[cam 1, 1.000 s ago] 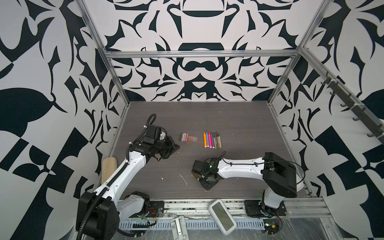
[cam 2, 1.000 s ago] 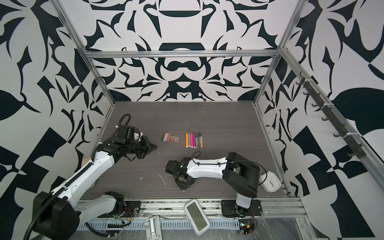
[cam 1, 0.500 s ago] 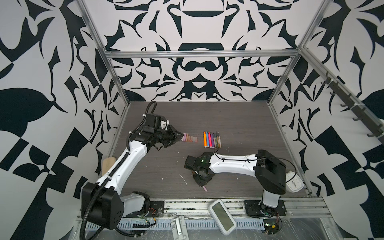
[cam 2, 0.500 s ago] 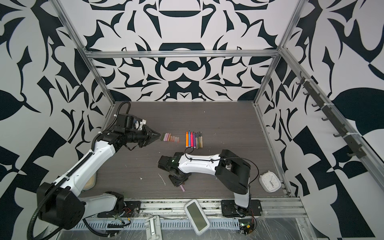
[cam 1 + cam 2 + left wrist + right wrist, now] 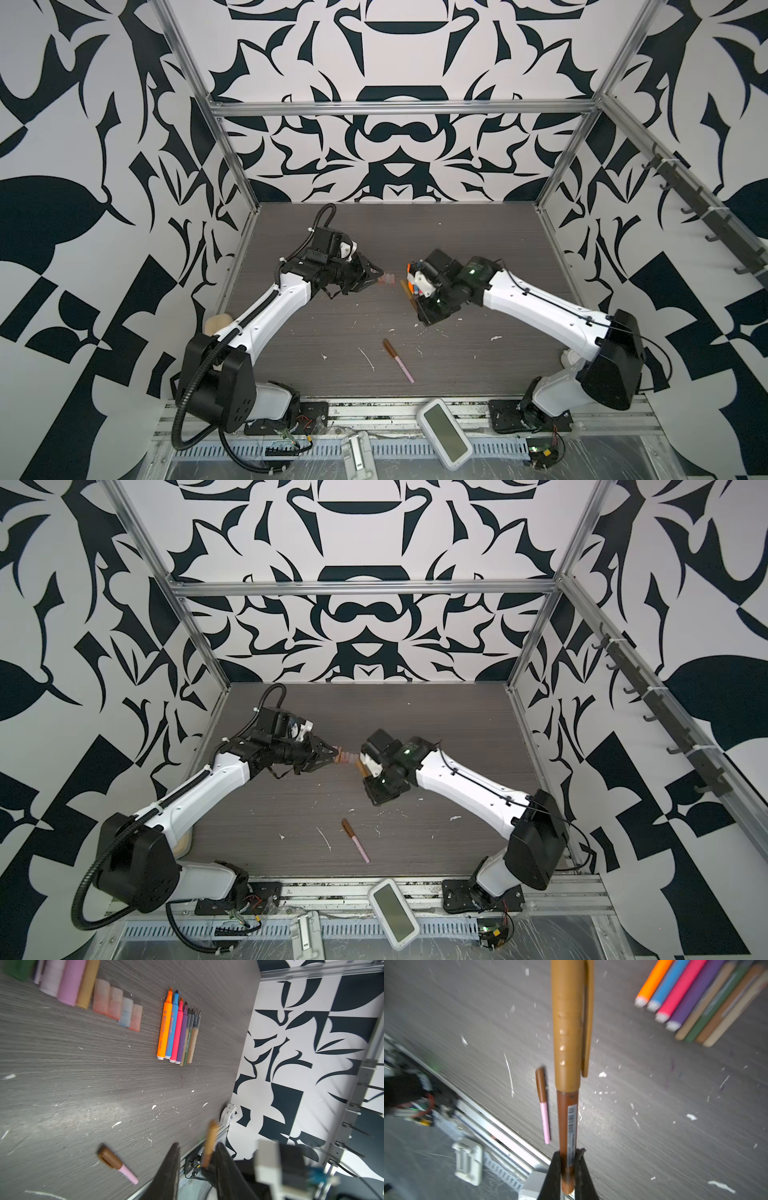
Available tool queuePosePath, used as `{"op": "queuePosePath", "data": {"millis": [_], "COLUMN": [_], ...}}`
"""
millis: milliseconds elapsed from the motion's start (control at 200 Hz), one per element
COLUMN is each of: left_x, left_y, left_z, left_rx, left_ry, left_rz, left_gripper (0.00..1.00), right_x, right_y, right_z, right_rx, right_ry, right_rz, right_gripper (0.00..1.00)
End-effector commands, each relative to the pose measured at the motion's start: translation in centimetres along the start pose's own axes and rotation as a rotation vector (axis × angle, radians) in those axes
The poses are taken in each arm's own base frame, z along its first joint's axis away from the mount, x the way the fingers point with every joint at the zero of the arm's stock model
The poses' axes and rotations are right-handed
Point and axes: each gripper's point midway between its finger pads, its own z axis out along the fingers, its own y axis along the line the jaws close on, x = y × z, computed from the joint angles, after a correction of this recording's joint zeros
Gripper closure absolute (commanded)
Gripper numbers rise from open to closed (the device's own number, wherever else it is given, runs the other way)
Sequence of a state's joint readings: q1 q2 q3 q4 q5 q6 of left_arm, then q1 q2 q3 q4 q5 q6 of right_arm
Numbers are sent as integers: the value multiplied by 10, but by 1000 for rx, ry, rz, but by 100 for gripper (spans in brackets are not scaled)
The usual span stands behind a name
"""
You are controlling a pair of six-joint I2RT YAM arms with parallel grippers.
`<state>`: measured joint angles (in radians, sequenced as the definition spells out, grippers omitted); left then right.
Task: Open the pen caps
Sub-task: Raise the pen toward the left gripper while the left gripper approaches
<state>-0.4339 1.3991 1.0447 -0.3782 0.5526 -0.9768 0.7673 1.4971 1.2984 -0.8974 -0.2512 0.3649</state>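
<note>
My right gripper (image 5: pixel 568 1167) is shut on the brown barrel of a pen (image 5: pixel 566 1118) whose tan pen cap (image 5: pixel 566 1022) is still on. It holds the pen off the table near the middle (image 5: pixel 409 296). My left gripper (image 5: pixel 197 1159) is open, above the row of loose pen caps (image 5: pixel 116 1005), which also shows in both top views (image 5: pixel 386 280) (image 5: pixel 347 757). It points at the held pen (image 5: pixel 209 1142) with a small gap between them. Several uncapped pens (image 5: pixel 176 1028) lie side by side. A pink pen with a brown cap (image 5: pixel 398 359) lies alone near the front.
A white handheld device (image 5: pixel 444 432) with a grey screen rests on the front rail. White flecks (image 5: pixel 368 359) dot the dark table. A round white object (image 5: pixel 228 1113) sits at the right front corner and a tan block (image 5: pixel 218 324) by the left wall.
The right gripper closed on the tan-capped pen near the front and carried it up and back toward the pen row. The left gripper swung right over the caps and opened.
</note>
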Motion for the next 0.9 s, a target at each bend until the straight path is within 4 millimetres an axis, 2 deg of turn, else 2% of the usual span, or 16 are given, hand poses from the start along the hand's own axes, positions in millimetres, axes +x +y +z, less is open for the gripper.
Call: {"op": "queuePosePath", "data": {"millis": [0, 215, 425, 540, 650, 895], "left_x": [-8, 4, 11, 9, 4, -3], "left_y": [-24, -47, -44, -38, -42, -71], "left_z": [6, 27, 51, 50, 45, 39], "left_rx": [24, 15, -35, -93, -127, -130], "left_ry": [-42, -13, 51, 48, 36, 74], "left_rz": [37, 31, 20, 20, 51, 94], "left_gripper": [67, 67, 68, 69, 69, 68], "right_x": [-6, -22, -28, -26, -24, -24], "right_y": [17, 31, 30, 26, 14, -6], "right_z": [-8, -17, -22, -28, -29, -26], "right_rx": [-161, -278, -297, -266, -191, -67], "right_ry": [10, 1, -40, -35, -25, 7], "right_rz": [-53, -24, 14, 5, 0, 13], "right_gripper": [100, 100, 100, 100, 100, 100]}}
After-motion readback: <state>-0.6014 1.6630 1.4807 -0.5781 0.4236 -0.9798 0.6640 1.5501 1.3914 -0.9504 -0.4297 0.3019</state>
